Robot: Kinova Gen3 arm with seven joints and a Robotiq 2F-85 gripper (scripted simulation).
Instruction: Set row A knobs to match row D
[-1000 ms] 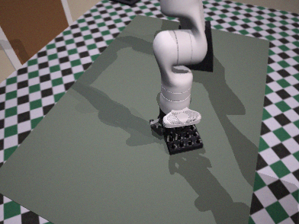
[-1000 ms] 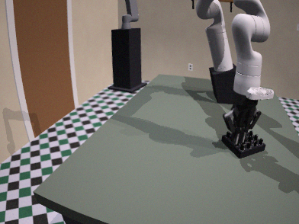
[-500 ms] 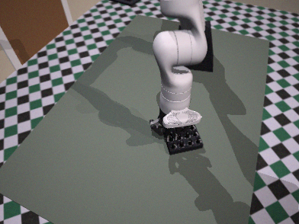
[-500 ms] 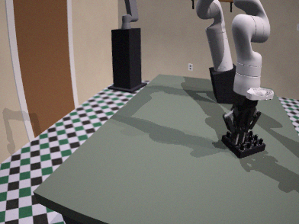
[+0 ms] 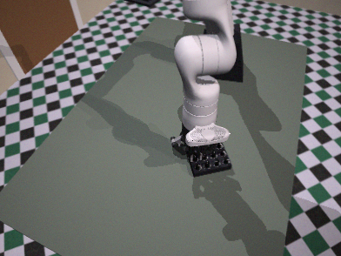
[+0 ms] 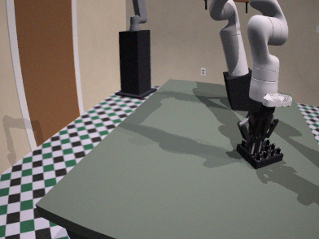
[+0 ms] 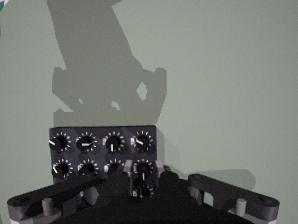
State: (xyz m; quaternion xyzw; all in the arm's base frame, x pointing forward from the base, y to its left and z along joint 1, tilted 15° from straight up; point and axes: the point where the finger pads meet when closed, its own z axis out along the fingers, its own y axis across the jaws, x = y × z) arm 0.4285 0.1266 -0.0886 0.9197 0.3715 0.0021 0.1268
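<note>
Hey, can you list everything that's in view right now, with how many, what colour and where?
knob box: one, black, on the table under the hand
knobs: several rows, black with white lines, on top of the knob box
table: one, grey-green, beneath the knob box
door: one, brown, at the left
outlet: one, white, on the back wall
pedestal: one, black, behind the table, with a grey arm part on top
floor: one, white, black and green checks, around the table
arm: one, white, reaching over the table
hand: one, black, at the knob box

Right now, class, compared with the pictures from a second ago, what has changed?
Nothing visibly changed. The white jointed robot arm and its black two-finger gripper stayed over the black square knob box, which stayed in place.
</note>
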